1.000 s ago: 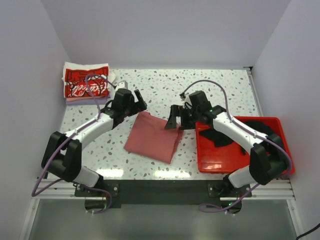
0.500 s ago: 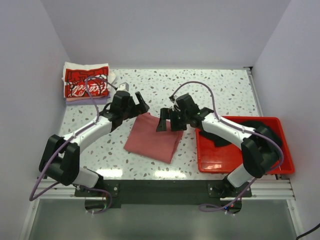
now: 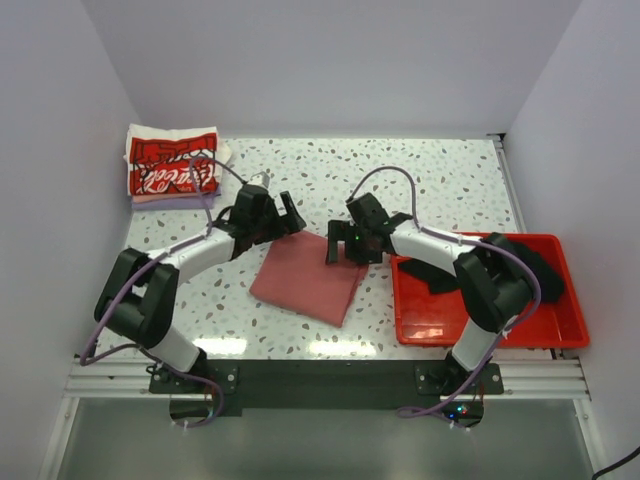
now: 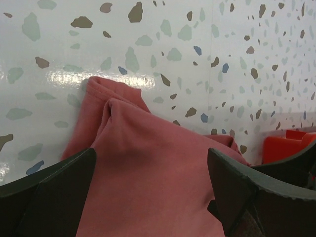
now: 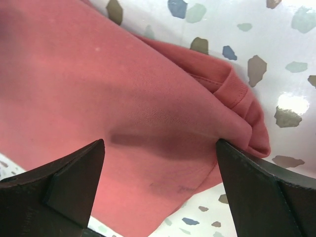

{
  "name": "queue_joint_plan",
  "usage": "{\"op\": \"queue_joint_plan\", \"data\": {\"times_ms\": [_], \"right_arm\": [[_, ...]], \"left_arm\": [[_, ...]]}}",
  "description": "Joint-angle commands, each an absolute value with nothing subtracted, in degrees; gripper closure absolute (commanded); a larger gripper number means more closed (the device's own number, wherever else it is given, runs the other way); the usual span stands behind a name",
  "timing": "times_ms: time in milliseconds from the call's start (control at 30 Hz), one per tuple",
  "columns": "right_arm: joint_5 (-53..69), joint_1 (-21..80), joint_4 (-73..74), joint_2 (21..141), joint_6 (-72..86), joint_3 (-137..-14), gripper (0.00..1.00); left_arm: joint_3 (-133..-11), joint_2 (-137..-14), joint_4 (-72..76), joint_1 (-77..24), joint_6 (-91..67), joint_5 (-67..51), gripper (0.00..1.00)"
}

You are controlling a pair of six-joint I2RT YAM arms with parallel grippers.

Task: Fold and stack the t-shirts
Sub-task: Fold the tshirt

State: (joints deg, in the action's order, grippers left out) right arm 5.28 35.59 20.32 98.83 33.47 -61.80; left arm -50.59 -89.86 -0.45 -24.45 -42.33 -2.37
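We are poising the left gripper [image 3: 280, 213] and right gripper [image 3: 341, 246], both spread apart, over the dusty-red shirt [image 3: 305, 280], at its corners nearest the far edge of the table [image 3: 450, 165].

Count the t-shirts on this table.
4: dusty-red shirt at centre, black shirt in the red bin, Coca-Cola shirt atop a lavender shirt far left. The stack may hide more.

red plastic bin [image 3: 432, 316] at right edge of speckled white table [image 3: 450, 175]

Left gripper [image 3: 283, 213] tipped down, jaws spread wide; right gripper [image 3: 340, 245] facing it, jaws likewise spread
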Motion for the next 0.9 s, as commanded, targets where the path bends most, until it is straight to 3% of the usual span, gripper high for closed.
{"op": "queue_joint_plan", "data": {"times_ms": [0, 433, 700, 867], "right_arm": [[1.9, 35.3, 21.6, 100.4, 34.0, -61.6, 0.01], [2.4, 34.4, 20.9, 109.9, 30.9, -63.6, 0.01], [0.5, 34.2, 21.8, 114.5, 23.8, -70.1, 0.01], [4.7, 34.4, 23.6, 110.8, 17.2, -76.4, 0.01]], "left_arm": [[-51.8, -91.7, 3.6, -24.5, -41.0, -4.7, 0.00], [-51.6, -97.6, 1.3, -24.5, -40.7, -2.8, 0.00], [-50.0, -91.2, -5.2, -24.4, -41.0, 6.1, 0.00], [-51.9, -85.3, -7.1, -24.4, -40.2, 7.3, 0.00]]}}
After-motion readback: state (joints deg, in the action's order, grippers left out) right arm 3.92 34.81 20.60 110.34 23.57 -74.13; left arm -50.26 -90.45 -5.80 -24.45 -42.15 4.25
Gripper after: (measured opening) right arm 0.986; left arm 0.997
